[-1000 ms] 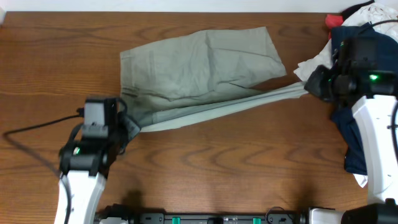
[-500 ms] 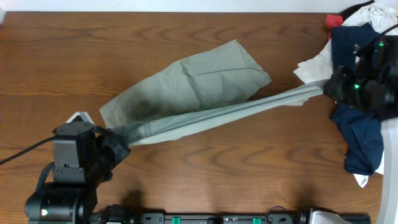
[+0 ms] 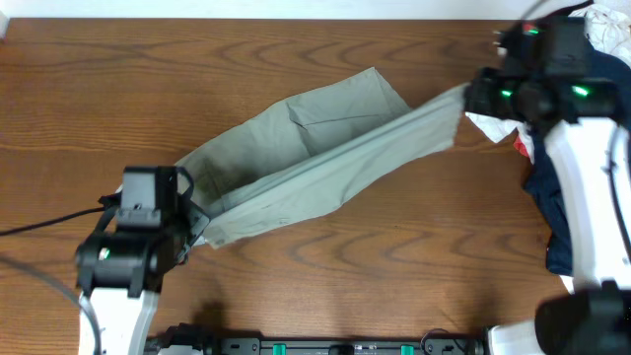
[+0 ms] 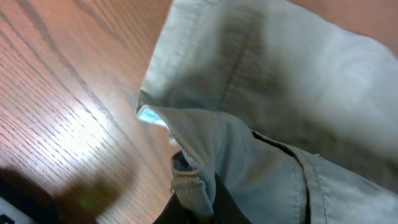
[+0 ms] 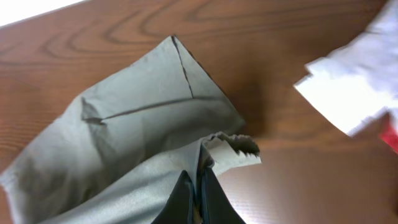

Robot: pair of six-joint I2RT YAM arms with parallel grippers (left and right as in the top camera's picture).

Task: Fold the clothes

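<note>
Khaki cotton shorts (image 3: 315, 148), creased, lie stretched diagonally; left gripper (image 3: 200, 215) and right gripper (image 3: 469, 97) each pinch an end.

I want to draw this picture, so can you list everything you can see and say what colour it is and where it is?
shorts: 1, grey-green, stretched slantwise across the middle of the table, wrinkled
table: 1, brown wood, under everything
navy garment: 1, dark blue, at the right edge, partly hidden by the right arm
white cloth: at least 1, white, far right, just below the right claw
red cloth: 1 small bit showing, red, beside the white cloth
cable: 1, black, at the left edge, leading to the left arm
left claw: 1, black, low left, shut on the near end of the shorts
right claw: 1, black, top right, shut on the far end of the shorts
</note>
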